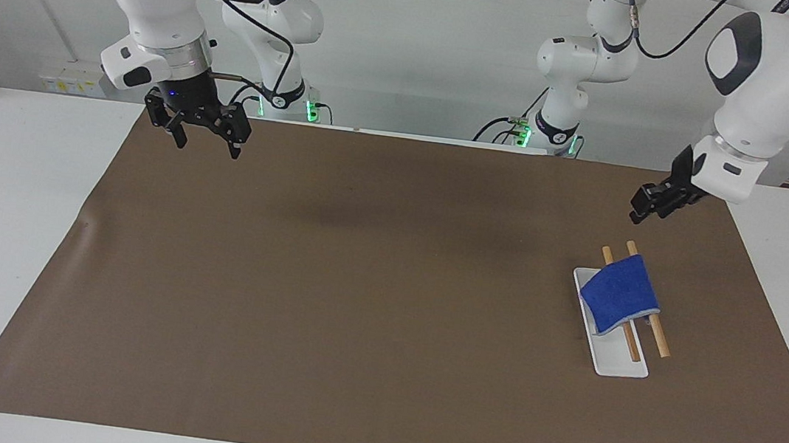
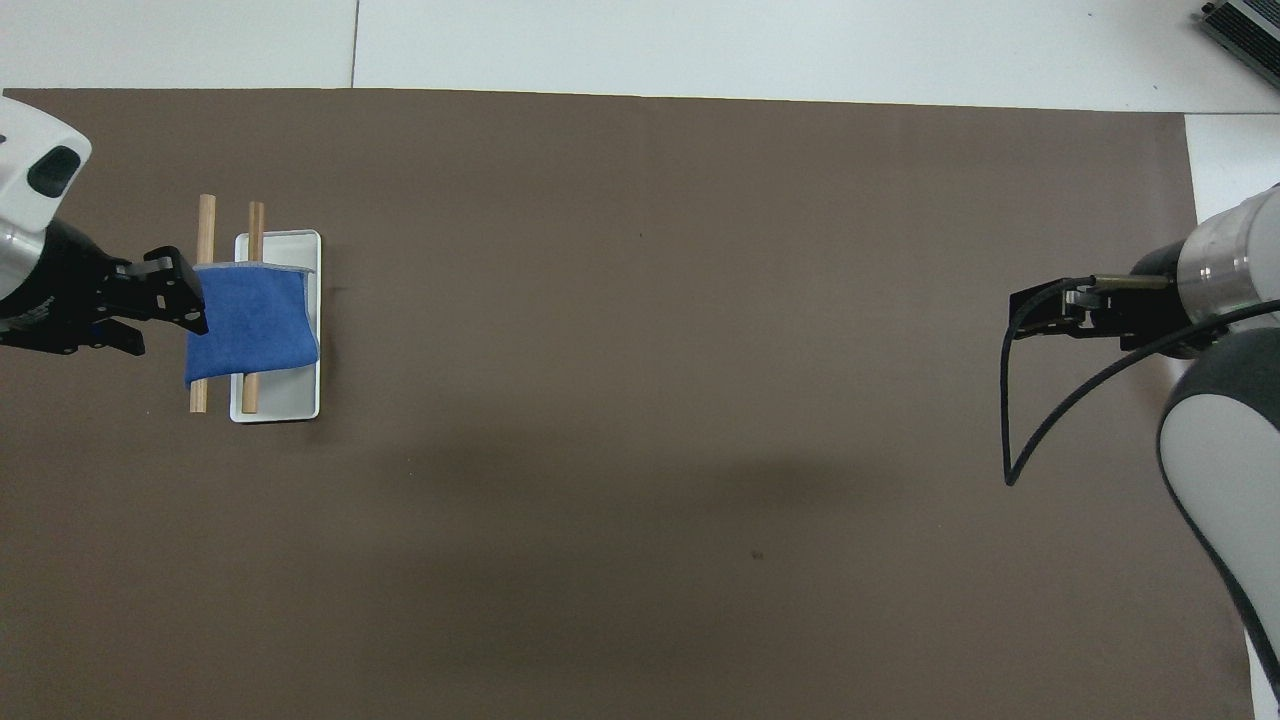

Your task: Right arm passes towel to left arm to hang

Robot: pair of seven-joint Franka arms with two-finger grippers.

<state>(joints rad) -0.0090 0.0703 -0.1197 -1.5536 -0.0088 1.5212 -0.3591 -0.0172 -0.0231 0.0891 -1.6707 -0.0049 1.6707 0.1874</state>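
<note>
The blue towel (image 1: 620, 293) hangs over two wooden rods (image 1: 657, 338) on a white base (image 1: 617, 366), toward the left arm's end of the table. It also shows in the overhead view (image 2: 250, 322). My left gripper (image 1: 645, 205) is up in the air, empty and open, over the middle of the rods, clear of the towel. In the overhead view it (image 2: 160, 318) overlaps the towel's edge. My right gripper (image 1: 203, 136) is open and empty, waiting over the mat at the right arm's end, and shows in the overhead view (image 2: 1045, 308).
A brown mat (image 1: 357, 284) covers most of the white table (image 1: 10, 207). The rack's rods (image 2: 205, 222) and base (image 2: 300, 400) are the only things standing on it. A black cable (image 2: 1010, 440) loops from the right wrist.
</note>
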